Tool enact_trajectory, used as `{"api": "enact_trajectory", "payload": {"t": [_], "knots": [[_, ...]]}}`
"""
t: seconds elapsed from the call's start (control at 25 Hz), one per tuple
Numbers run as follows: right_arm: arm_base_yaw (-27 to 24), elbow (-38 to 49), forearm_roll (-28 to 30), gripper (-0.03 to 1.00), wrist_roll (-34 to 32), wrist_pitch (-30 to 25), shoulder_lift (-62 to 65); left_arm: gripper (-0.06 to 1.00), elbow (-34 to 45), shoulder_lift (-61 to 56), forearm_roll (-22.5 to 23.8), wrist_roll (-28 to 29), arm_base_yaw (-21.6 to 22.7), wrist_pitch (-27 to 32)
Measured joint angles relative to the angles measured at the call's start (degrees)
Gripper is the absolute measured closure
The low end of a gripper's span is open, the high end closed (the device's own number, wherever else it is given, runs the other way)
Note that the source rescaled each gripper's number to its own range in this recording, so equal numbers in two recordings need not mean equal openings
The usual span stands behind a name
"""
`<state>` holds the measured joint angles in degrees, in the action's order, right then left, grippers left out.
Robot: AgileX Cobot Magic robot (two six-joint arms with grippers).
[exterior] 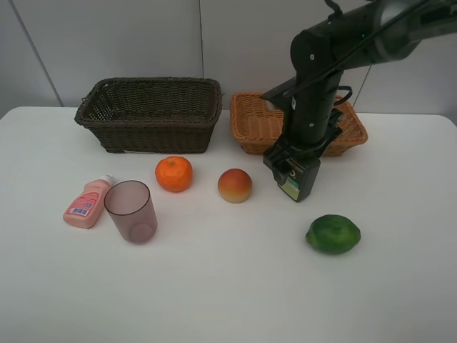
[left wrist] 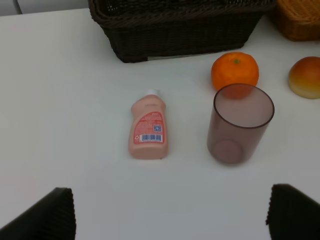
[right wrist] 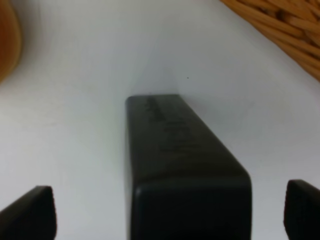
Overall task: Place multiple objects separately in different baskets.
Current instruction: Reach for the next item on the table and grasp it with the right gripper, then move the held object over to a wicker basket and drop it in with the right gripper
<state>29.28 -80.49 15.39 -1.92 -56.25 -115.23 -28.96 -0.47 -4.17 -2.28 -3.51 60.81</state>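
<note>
The right end effector (right wrist: 167,210) hangs low over the dark green bottle (exterior: 293,181), which stands on the bench (exterior: 228,293) just in front of the light tan basket (exterior: 251,123) near the far edge. Its 2 fingers stand wide apart with the bottle between them and a gap on each side, so nothing is gripped yet. The straddle looks like the set-up for a pinch across the bottle's narrow width. The left end effector (left wrist: 172,212) is also spread wide and empty. It faces the pink bottle (left wrist: 148,131), which lies on its side, and the upright mauve cup (left wrist: 241,122), both toward the left edge. The mandarin (exterior: 174,174) and peach-like fruit (exterior: 235,185) sit mid-bench, the lime (exterior: 333,234) nearer the right edge. All 6 items lie outside the tan basket and the dark brown basket (exterior: 150,132), suggesting the sorting has barely begun.
</note>
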Motion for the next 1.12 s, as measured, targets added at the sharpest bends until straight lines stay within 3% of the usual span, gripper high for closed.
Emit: {"api": "enact_trajectory", "payload": {"t": [0.48, 0.56, 0.6, 0.64, 0.72, 0.76, 1.12], "knots": [[0.0, -0.2, -0.4, -0.01, 0.1, 0.0, -0.6, -0.05, 0.0, 0.0, 0.0, 0.0, 0.0, 0.0], [0.0, -0.2, -0.4, 0.12, 0.2, 0.0, -0.6, -0.05, 0.0, 0.0, 0.0, 0.0, 0.0, 0.0], [0.0, -0.2, -0.4, 0.26, 0.2, 0.0, -0.6, -0.05, 0.0, 0.0, 0.0, 0.0, 0.0, 0.0], [0.0, -0.2, -0.4, 0.41, 0.2, 0.0, -0.6, -0.05, 0.0, 0.0, 0.0, 0.0, 0.0, 0.0], [0.0, -0.2, 0.1, 0.9, 0.2, -0.1, -0.6, -0.05, 0.0, 0.0, 0.0, 0.0, 0.0, 0.0], [0.0, -0.2, -0.1, 0.97, 0.2, 0.0, -0.6, -0.05, 0.0, 0.0, 0.0, 0.0, 0.0, 0.0], [0.0, -0.2, 0.1, 0.95, 0.2, 0.1, -0.6, -0.05, 0.0, 0.0, 0.0, 0.0, 0.0, 0.0]]}}
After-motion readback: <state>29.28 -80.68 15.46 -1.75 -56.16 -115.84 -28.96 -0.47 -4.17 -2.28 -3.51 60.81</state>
